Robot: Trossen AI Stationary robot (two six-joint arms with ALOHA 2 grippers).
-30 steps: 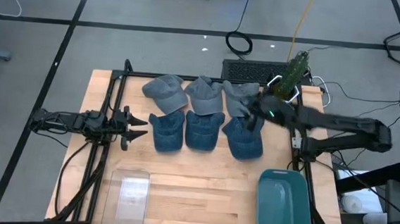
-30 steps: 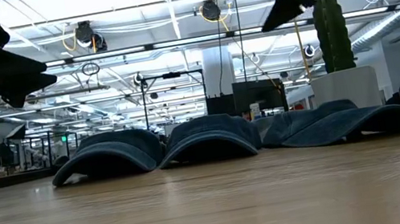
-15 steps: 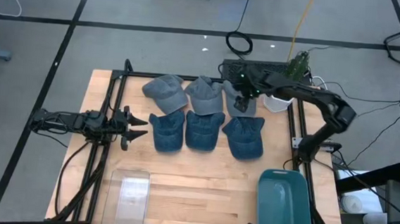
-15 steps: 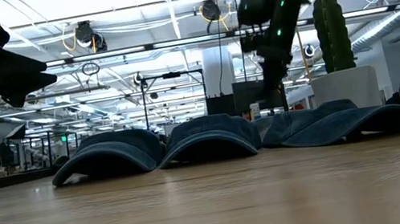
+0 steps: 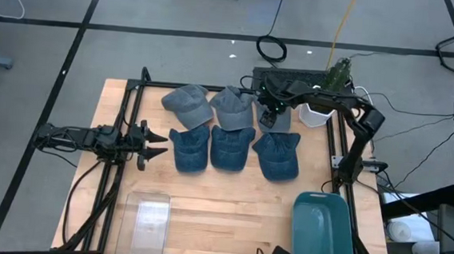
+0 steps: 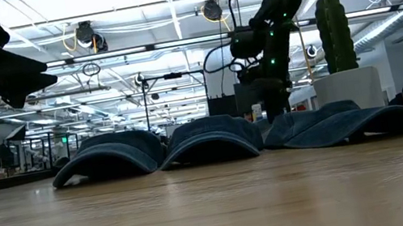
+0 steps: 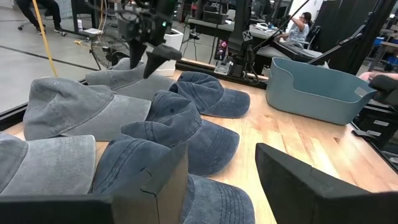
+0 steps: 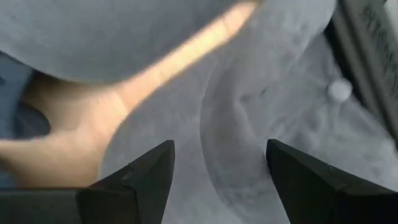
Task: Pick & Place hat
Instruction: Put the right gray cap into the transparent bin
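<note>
Hats lie in two rows mid-table: three grey ones behind, three dark blue ones (image 5: 231,150) in front. At the left edge the left gripper (image 5: 160,144) waits, fingers parted and empty. Farther right, the right gripper (image 5: 271,112) hovers over the rightmost grey hat (image 5: 274,114), jaws wide, seemingly not yet touching it. A teal bin (image 5: 323,234) sits front-right.

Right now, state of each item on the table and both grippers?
Right gripper: open, over the light grey cap on the right of the far row.
Left gripper: open, hovering at the table's left side, holding nothing.
Three dark blue denim caps: near row, crowns up.
Teal plastic bin: upright, empty.
Clear plastic container: upright, empty.
</note>
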